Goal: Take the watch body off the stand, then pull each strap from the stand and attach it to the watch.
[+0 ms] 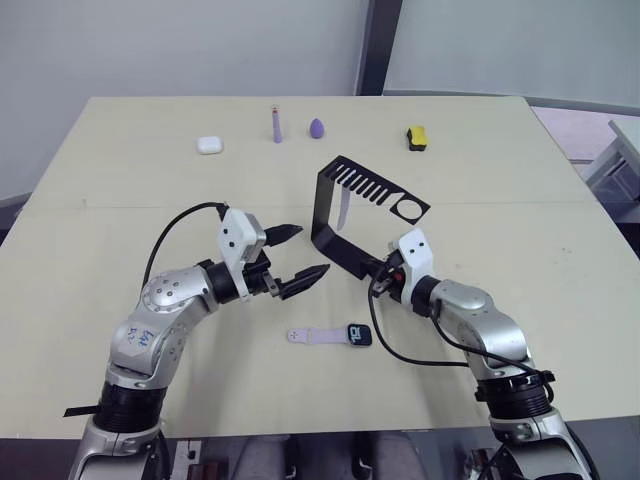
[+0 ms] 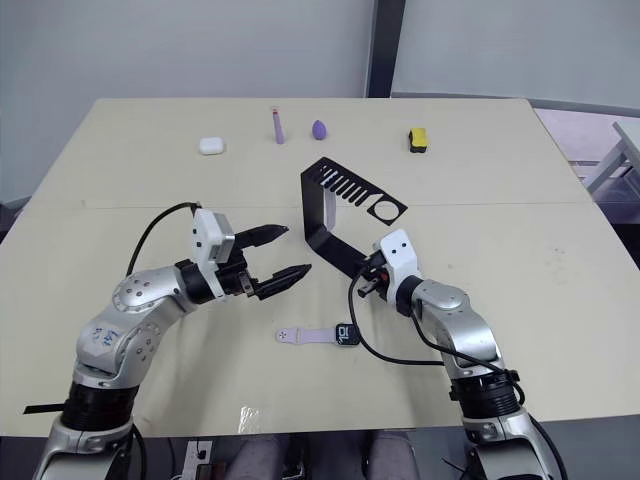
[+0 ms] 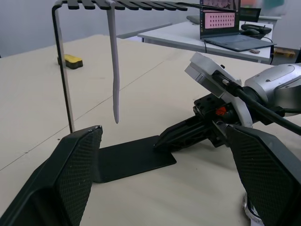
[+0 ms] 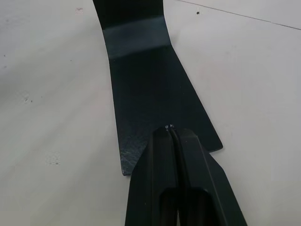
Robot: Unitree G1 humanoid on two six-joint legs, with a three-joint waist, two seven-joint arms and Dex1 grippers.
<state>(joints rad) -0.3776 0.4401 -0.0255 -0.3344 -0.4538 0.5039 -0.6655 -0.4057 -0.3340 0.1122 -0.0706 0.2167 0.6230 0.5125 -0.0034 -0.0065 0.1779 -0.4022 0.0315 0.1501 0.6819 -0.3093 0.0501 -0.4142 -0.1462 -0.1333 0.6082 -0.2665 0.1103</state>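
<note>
The black stand (image 1: 324, 205) stands mid-table, and one pale strap (image 1: 342, 210) hangs from its comb-slotted top. In the left wrist view that strap (image 3: 114, 70) dangles straight down over the stand's flat base (image 3: 131, 160). The watch body (image 1: 359, 334) lies flat on the table in front of the stand, with the other strap (image 1: 314, 337) joined to its left side. My left gripper (image 1: 311, 250) is open just left of the stand, well above the level of its base, holding nothing. My right gripper (image 4: 170, 127) is shut, its tip resting on the near end of the base.
Along the far edge sit a white earbud case (image 1: 209, 145), a purple stick (image 1: 277, 125), a purple egg-shaped piece (image 1: 317, 128) and a yellow-and-black block (image 1: 417, 137). A seam (image 1: 150, 206) runs across the table behind the arms.
</note>
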